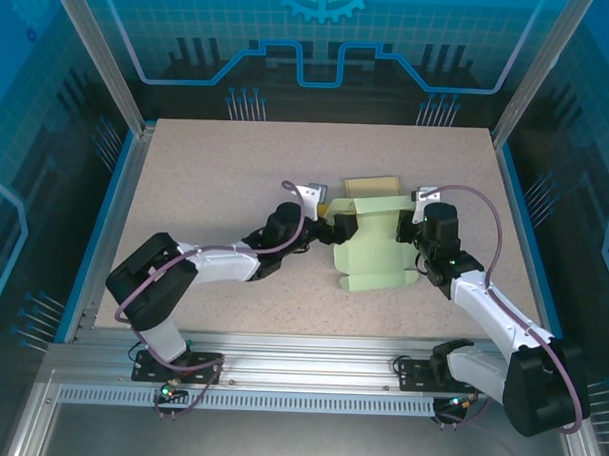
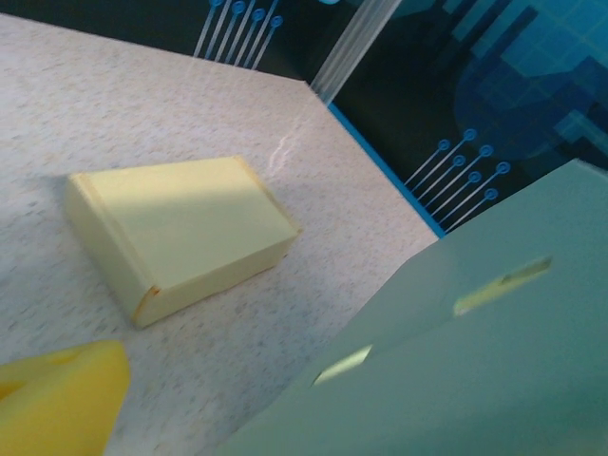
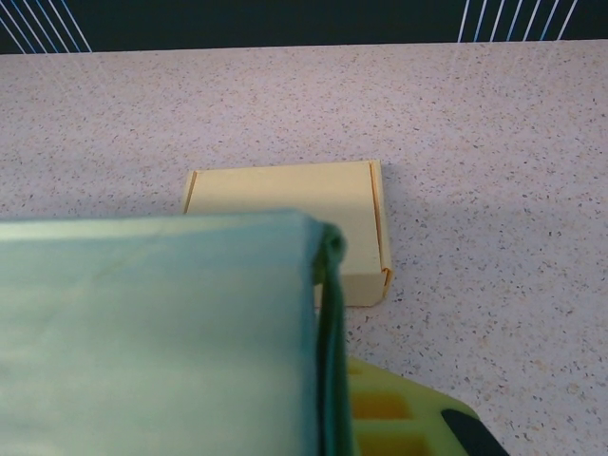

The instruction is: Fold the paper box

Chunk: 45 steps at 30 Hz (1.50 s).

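Note:
The paper box [image 1: 376, 253] is a pale green sheet, partly folded, held up above mid-table with its back wall raised. My left gripper [image 1: 336, 229] sits at its left edge, open; one yellow finger [image 2: 57, 404] shows low left in the left wrist view, and the green paper [image 2: 494, 361] with two slots rises at the right. My right gripper [image 1: 414, 230] is at the sheet's right back corner, shut on a thin upright flap. That flap's edge [image 3: 328, 323] runs down the middle of the right wrist view, beside a yellow-green finger [image 3: 399, 418]. The green panel [image 3: 152, 332] hides the other finger.
A finished pale yellow box [image 1: 374, 186] lies just behind the green sheet, seen close in both wrist views [image 2: 180, 228] [image 3: 285, 195]. The speckled table [image 1: 237, 166] has open room to the left and at the back. Metal posts and blue walls ring it.

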Each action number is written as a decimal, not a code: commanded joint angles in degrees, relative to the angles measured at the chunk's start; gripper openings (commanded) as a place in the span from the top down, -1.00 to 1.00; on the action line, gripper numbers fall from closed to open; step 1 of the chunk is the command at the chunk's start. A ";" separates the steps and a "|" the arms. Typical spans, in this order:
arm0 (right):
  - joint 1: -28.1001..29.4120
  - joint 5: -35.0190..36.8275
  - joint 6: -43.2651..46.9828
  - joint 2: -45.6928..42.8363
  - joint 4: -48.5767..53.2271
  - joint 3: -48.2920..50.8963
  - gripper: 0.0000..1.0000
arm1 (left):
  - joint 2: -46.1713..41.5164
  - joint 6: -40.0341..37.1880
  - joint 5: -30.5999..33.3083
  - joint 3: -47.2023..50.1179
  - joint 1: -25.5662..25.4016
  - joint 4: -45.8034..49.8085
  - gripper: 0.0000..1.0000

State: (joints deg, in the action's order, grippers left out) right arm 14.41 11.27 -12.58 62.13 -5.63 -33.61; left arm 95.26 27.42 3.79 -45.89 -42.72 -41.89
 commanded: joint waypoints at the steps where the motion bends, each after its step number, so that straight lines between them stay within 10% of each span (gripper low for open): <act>1: -0.52 -0.81 -0.39 -0.87 -1.27 0.65 1.00 | -7.37 2.46 5.96 5.39 -0.42 0.35 -0.98; 7: -0.83 -1.06 -0.43 -1.09 -1.14 0.47 1.00 | -18.16 7.50 8.73 15.99 -0.83 6.24 -0.96; 14: -0.97 -1.69 -0.74 -1.48 -1.32 0.82 1.00 | -18.05 8.96 8.66 17.51 -6.18 5.79 -0.43; 28: -1.02 -1.95 -0.91 -2.09 -1.07 1.16 1.00 | 1.46 10.89 11.95 17.41 -9.39 -28.55 0.61; 45: -1.01 -1.96 -1.04 -4.27 -1.05 2.12 1.00 | -0.19 5.39 18.89 14.73 -9.31 -24.73 0.75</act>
State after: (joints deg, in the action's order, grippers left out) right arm 13.76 10.22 -13.28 59.44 -5.67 -32.51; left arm 97.27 35.00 19.38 -30.17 -51.72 -64.99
